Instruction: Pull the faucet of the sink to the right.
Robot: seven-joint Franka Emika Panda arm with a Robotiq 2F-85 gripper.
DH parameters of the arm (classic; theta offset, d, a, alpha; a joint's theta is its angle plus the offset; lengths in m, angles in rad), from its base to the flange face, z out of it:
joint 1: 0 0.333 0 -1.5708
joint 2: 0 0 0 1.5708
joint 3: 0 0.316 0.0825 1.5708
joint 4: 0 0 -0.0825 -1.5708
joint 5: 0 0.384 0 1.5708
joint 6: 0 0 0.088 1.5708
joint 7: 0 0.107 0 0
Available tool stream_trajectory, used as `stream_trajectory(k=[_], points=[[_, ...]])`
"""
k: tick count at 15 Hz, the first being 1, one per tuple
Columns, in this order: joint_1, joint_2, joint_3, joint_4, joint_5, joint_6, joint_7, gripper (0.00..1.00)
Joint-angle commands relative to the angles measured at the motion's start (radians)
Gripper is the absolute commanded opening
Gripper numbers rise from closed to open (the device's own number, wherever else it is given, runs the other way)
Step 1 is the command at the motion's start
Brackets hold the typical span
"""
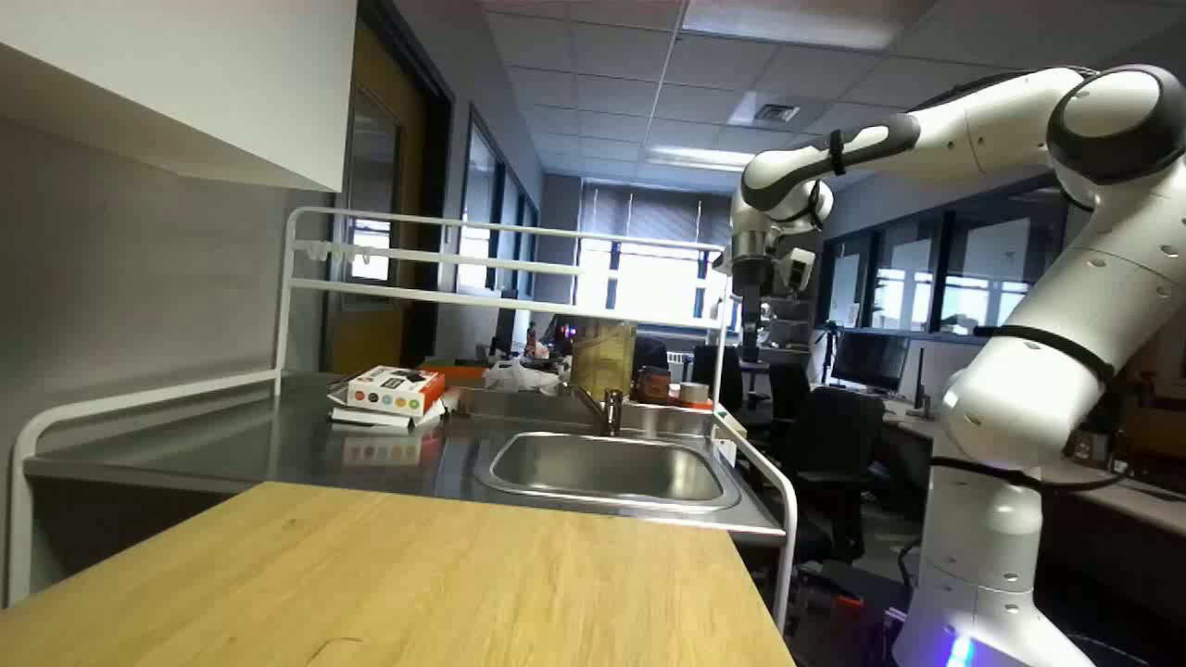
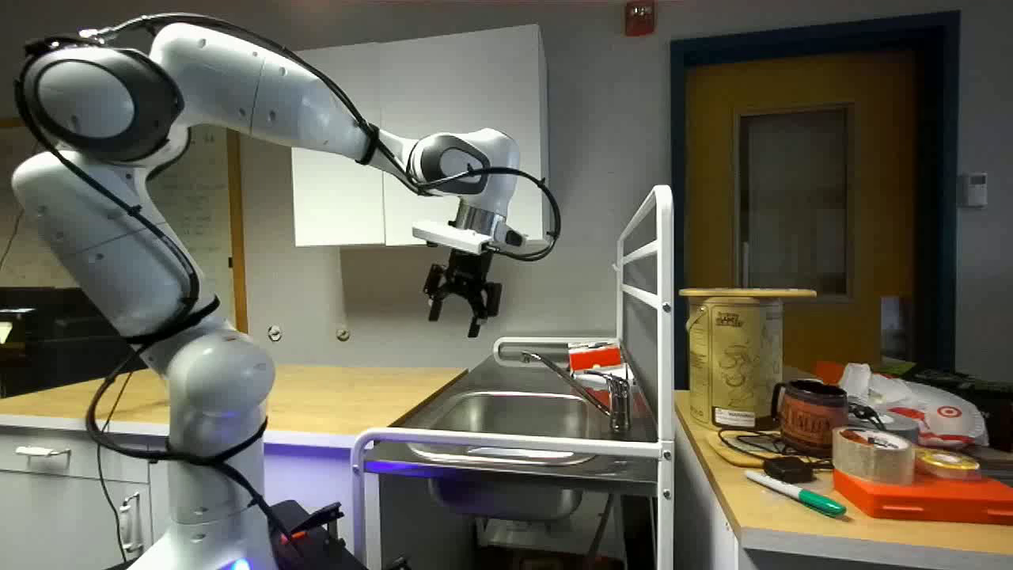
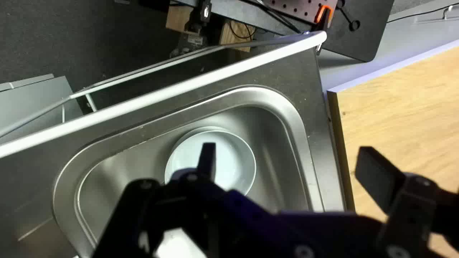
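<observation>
While your gripper (image 2: 455, 315) hangs high toward the front edge of the steel bench (image 1: 213, 440), its fingers (image 3: 376, 177) spread wide with nothing between them, you appear to be at the approach — the pull not yet begun. The faucet (image 2: 620, 404) stands at the bench's back edge, just beside the tall rack (image 2: 665, 364), its spout (image 2: 570, 381) slanting up toward the front edge. Next you'd likely need to reach toward that back edge, come down beside the spout, clear of the rack, then draw the spout right. In the sink (image 3: 297, 139) sit pale bowls (image 3: 229, 157), seemingly nested, nothing visible in the upper one — another white thing (image 3: 181, 247) there is mostly hidden. Near the back edge, what the box (image 1: 398, 391) holds cannot be seen; beyond, a board (image 2: 748, 293) covers the tin (image 2: 736, 372).
</observation>
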Motion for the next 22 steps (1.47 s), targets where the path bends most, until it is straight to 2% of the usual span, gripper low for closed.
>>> stream_trajectory(k=[1,10,15,19,22], points=[[-0.034,0.007,0.027,0.002,0.012,-0.001,-0.013,1.00],[-0.034,0.006,0.027,0.003,0.012,-0.001,-0.013,1.00],[-0.045,0.115,0.040,0.074,0.066,0.007,0.051,1.00],[-0.042,0.247,0.094,0.164,0.119,0.065,0.192,1.00],[-0.047,0.370,0.153,0.266,0.145,0.117,0.363,1.00]])
